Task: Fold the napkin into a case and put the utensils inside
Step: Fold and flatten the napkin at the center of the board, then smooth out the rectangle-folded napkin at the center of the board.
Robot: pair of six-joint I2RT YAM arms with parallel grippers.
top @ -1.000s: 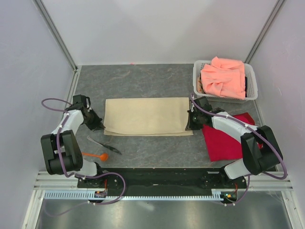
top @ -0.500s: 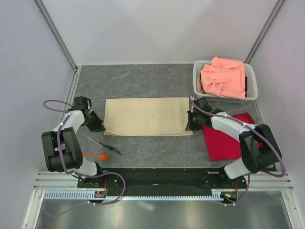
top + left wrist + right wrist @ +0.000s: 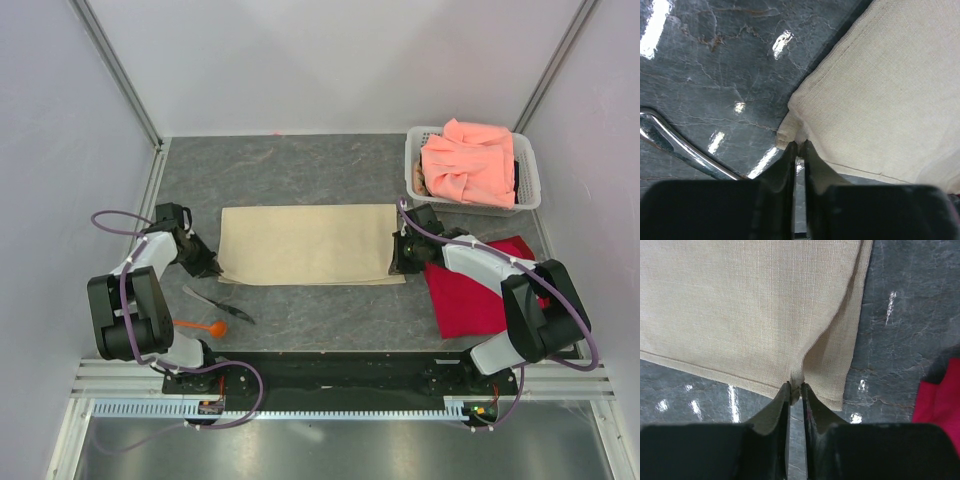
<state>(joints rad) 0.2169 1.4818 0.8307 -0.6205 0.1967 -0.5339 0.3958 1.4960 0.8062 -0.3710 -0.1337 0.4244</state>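
The beige napkin [image 3: 305, 243] lies folded into a wide flat rectangle in the middle of the table. My left gripper [image 3: 208, 268] sits low at its near left corner, and in the left wrist view a bit of the cloth [image 3: 880, 90] is caught between the nearly closed tips [image 3: 798, 145]. At the near right corner my right gripper [image 3: 398, 262] pinches a small wad of the napkin [image 3: 750, 305] between its tips [image 3: 796, 386]. The orange spoon [image 3: 203, 325] and the dark slender utensil [image 3: 218, 304] lie near the front left, apart from the cloth.
A white basket [image 3: 412, 160] holding a salmon-pink cloth [image 3: 468, 160] stands at the back right. A red cloth [image 3: 475, 295] lies flat under the right arm, near the napkin's right end. A shiny utensil handle [image 3: 675, 145] shows just left of my left fingers.
The left arm has drawn slightly in toward its base at the napkin's corner. The napkin's upper layer is still held up at its near corners. The right arm has barely moved.
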